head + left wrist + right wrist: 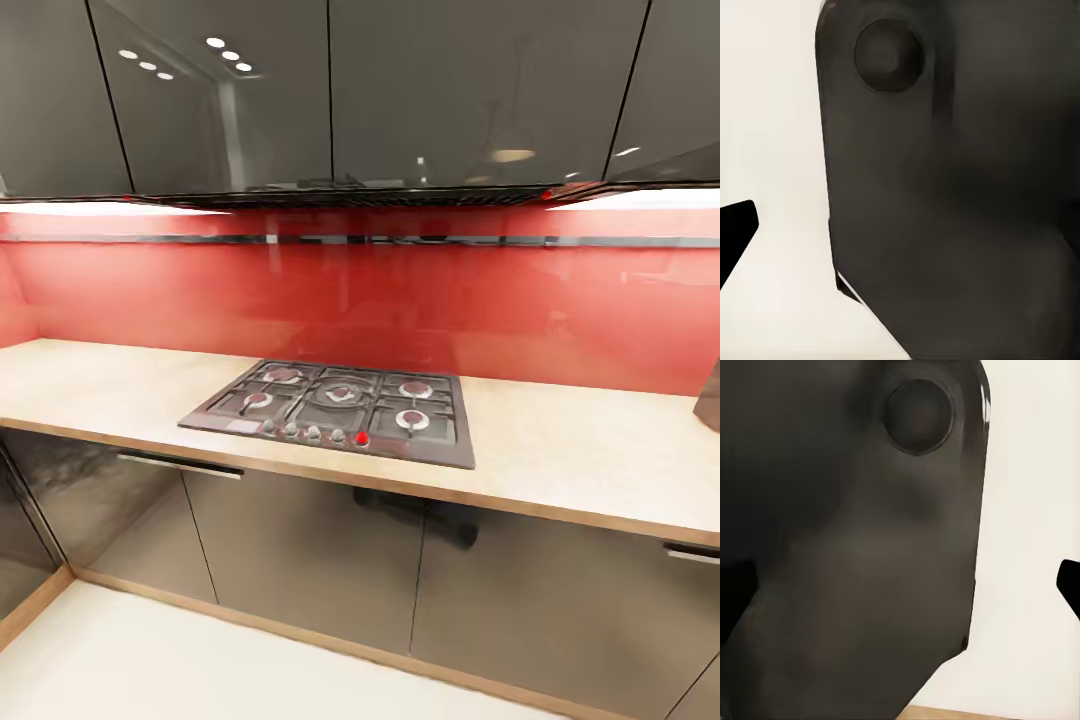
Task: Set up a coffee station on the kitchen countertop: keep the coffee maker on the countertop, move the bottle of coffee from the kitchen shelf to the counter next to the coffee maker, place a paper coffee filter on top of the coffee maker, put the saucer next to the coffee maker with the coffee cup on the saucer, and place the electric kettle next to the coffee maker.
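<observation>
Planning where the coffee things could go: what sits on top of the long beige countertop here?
A black five-burner gas hob sits set into the beige speckled countertop. At the far right edge a dark object is cut off; what it is cannot be told.

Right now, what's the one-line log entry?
phase: in transit | view: countertop, gas hob, red backsplash | task items: unseen | grippers: indeterminate

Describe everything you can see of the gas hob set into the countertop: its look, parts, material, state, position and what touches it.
The gas hob is a flat, dark grey, metallic-looking rectangle set into the pale speckled countertop, near its front edge and below the red backsplash. It has five burners under black grates: a larger one in the centre and one at each corner. A row of knobs runs along its front edge; the rightmost looks red. No flame shows and nothing stands on it.
</observation>
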Robot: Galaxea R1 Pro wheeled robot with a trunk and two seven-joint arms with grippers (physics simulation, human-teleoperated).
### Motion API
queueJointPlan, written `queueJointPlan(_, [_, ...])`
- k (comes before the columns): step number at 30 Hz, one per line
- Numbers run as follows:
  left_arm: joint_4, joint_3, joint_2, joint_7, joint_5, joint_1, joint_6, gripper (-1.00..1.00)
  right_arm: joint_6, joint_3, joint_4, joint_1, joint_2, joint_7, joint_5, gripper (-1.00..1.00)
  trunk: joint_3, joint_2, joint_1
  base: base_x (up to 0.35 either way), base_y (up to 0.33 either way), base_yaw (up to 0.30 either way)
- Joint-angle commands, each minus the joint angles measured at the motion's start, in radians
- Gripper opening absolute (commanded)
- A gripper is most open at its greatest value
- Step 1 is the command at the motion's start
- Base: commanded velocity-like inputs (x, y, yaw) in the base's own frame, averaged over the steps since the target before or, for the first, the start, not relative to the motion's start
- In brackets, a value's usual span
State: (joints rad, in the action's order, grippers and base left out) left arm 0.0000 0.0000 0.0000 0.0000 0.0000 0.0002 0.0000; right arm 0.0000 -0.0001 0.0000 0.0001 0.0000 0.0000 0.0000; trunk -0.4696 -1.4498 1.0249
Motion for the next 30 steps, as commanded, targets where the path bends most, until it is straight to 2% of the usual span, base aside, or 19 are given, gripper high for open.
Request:
queueJointPlan(1, [0.000,0.000,0.000,0.000,0.000,0.000,0.000,1.00,0.000,0.000,0.000,0.000,0.000,0.000,0.000,1.00,0.000,0.000,0.000,0.000,0.000,0.000])
queueJointPlan(13, [-0.001,0.004,-0.011,-0.002,0.003,0.001,-0.002,1.00,-0.001,-0.001,-0.061,-0.011,0.066,-0.001,0.005,1.00,0.000,0.000,0.000,0.000,0.000,0.000])
queueJointPlan(23, [-0.005,-0.003,-0.012,-0.002,0.003,0.000,-0.003,1.00,-0.003,-0.004,-0.087,-0.011,0.067,-0.003,0.004,1.00,0.000,0.000,0.000,0.000,0.000,0.007])
queueJointPlan(30, [-0.006,-0.004,-0.011,-0.002,0.002,0.000,-0.012,1.00,-0.003,-0.003,-0.088,-0.012,0.060,-0.004,0.006,1.00,-0.001,0.000,0.000,0.000,0.000,0.182])
